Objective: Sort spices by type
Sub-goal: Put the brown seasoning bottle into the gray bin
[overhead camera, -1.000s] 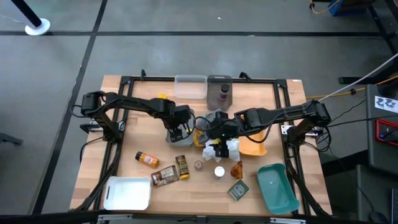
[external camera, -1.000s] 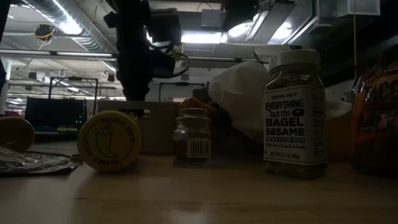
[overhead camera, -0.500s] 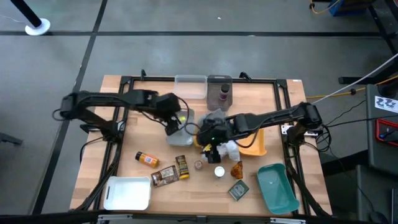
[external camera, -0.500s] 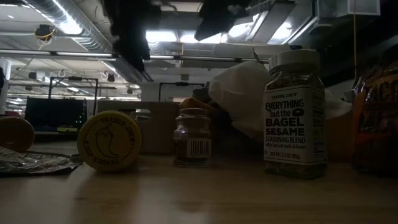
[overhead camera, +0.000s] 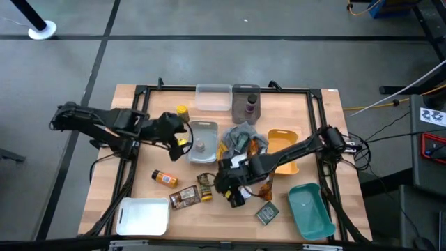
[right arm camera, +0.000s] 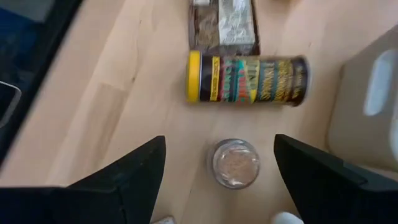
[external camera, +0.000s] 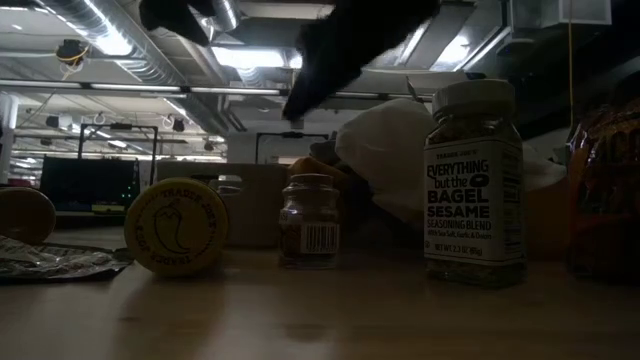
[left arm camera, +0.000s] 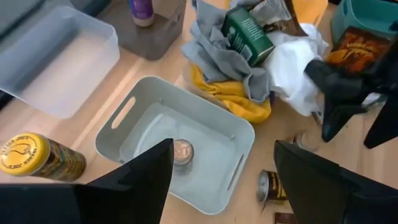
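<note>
1. Directly between the spread, empty fingers of the right gripper (right arm camera: 217, 186) a tiny round pot (right arm camera: 235, 163) stands upright on the wooden surface (right arm camera: 124, 93), seen from above.
2. Just beyond that pot a yellow-capped jar (right arm camera: 247, 78) lies on its side, with a brown packet (right arm camera: 224, 25) farther out; both sit near the gripper's line of descent.
3. Judged step: closing on the tiny pot. A good grasp calls for a straight descent with the pot centred, fingers clear of the lying jar, which would likely roll if nudged.
4. Ahead of the left gripper (left arm camera: 221, 180), whose fingers are apart and empty, the grey tray (left arm camera: 242, 134) already holds one small round pot (left arm camera: 181, 152), a likely destination for pots of this type.
5. Beside that tray stands a yellow-capped jar (left arm camera: 40, 160).
</note>
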You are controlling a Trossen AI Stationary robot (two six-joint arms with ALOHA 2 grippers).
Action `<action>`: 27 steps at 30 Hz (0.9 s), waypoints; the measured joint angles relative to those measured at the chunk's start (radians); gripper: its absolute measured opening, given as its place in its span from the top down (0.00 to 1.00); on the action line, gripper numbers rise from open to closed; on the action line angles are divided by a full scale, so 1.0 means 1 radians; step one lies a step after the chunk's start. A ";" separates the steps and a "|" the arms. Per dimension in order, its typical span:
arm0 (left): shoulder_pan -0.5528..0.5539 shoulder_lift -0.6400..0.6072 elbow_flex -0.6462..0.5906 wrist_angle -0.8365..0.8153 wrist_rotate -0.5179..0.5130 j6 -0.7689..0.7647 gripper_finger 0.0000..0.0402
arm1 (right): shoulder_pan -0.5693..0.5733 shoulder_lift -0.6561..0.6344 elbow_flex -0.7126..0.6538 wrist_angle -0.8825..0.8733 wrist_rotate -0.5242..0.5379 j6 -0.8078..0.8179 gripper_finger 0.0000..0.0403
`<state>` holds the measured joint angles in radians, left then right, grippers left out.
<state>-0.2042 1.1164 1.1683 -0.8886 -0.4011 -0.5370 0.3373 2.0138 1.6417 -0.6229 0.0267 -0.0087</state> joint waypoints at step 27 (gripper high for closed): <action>-0.320 0.012 -0.001 0.008 -0.187 -0.165 0.35 | -0.012 0.112 0.000 -0.009 0.060 0.012 0.26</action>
<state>-0.5242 1.1286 1.1671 -0.8803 -0.5884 -0.7025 0.3248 2.1258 1.6413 -0.6319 0.0868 0.0032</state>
